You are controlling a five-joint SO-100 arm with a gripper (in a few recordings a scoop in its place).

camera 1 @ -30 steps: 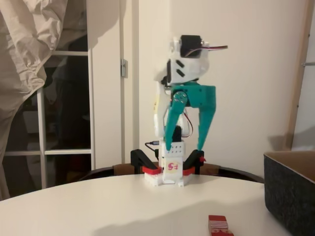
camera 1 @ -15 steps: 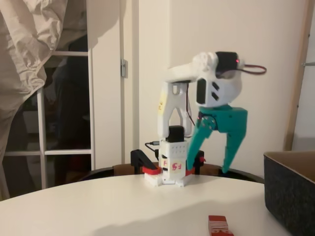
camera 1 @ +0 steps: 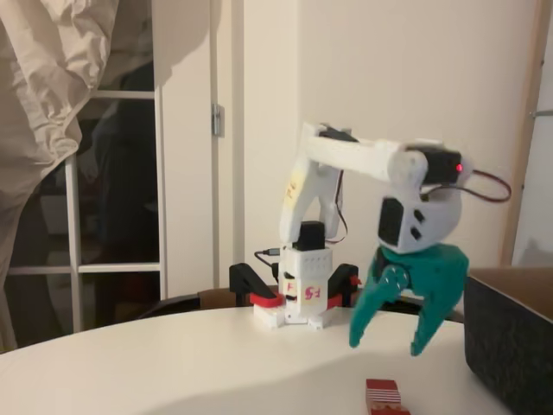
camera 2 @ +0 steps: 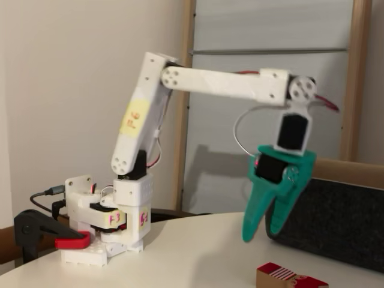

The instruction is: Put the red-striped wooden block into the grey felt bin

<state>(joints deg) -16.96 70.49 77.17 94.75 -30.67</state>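
The red-striped wooden block (camera 1: 384, 397) lies on the white table at the bottom edge of both fixed views, and shows again low right (camera 2: 291, 278). My teal gripper (camera 1: 389, 347) hangs open above the block, fingers pointing down, nothing between them. From the side it shows as (camera 2: 261, 235), a little above the tabletop and behind the block. The grey felt bin (camera 1: 510, 333) stands at the right, its tan inner face showing at the rim; in the other fixed view its dark wall (camera 2: 342, 222) rises right behind the gripper.
The arm's white base (camera 1: 298, 298) is clamped at the table's far edge with a red-and-black clamp (camera 2: 51, 235). A door and a draped cloth stand behind the table on the left.
The arm has reached forward and down: the open gripper moved from high near the base to low right, over the block. The block and bin have not moved.
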